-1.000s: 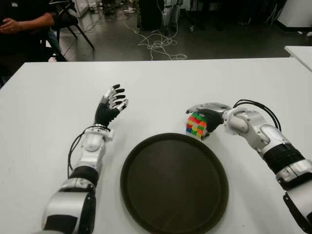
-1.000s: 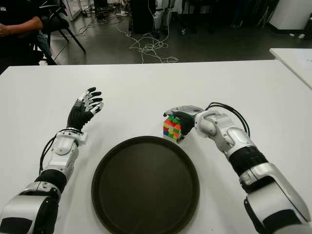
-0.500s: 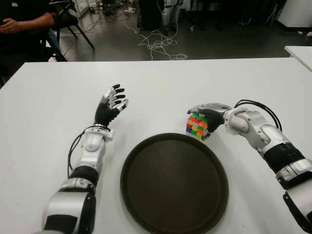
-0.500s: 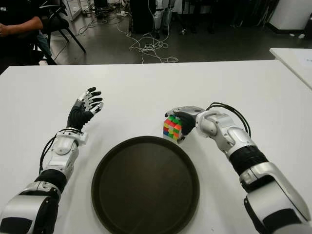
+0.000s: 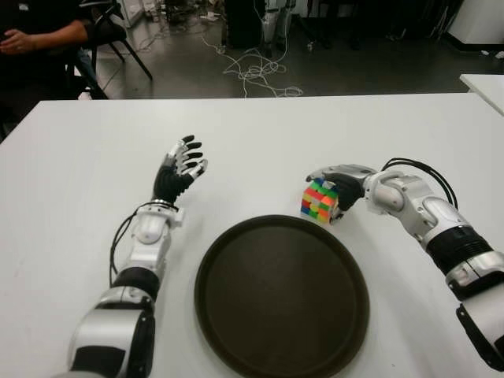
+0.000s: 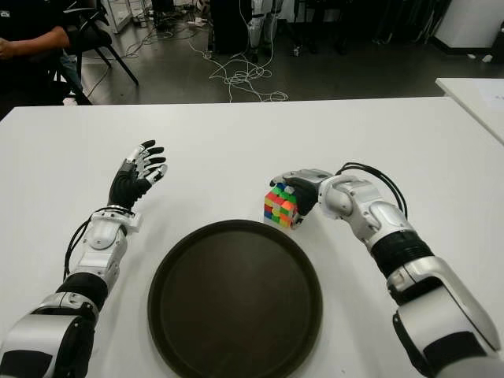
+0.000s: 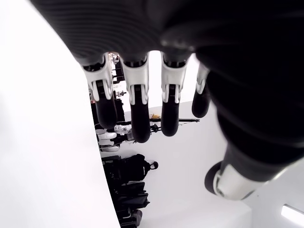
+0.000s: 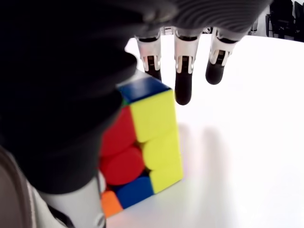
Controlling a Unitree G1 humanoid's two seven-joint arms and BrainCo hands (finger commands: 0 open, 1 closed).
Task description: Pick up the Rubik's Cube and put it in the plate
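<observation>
Multicoloured Rubik's Cube (image 5: 318, 200) sits on white table (image 5: 71, 173), just beyond far rim of round dark plate (image 5: 281, 295), one corner edge turned toward plate; no long axis. Right hand (image 5: 337, 186) cupped against cube's right side, fingers (image 8: 183, 84) extended past it, not closed. Left hand (image 5: 178, 172) raised, fingers spread, empty. Behind: grey floor, tangled cables (image 5: 256, 73), seated person (image 5: 35, 35).

So the Rubik's Cube (image 5: 318, 200) sits on the table (image 5: 71, 157) right against the right hand (image 5: 340, 186), on its left side. The plate (image 5: 282, 294) lies just nearer than that hand, with the left hand (image 5: 178, 172) well off left.
</observation>
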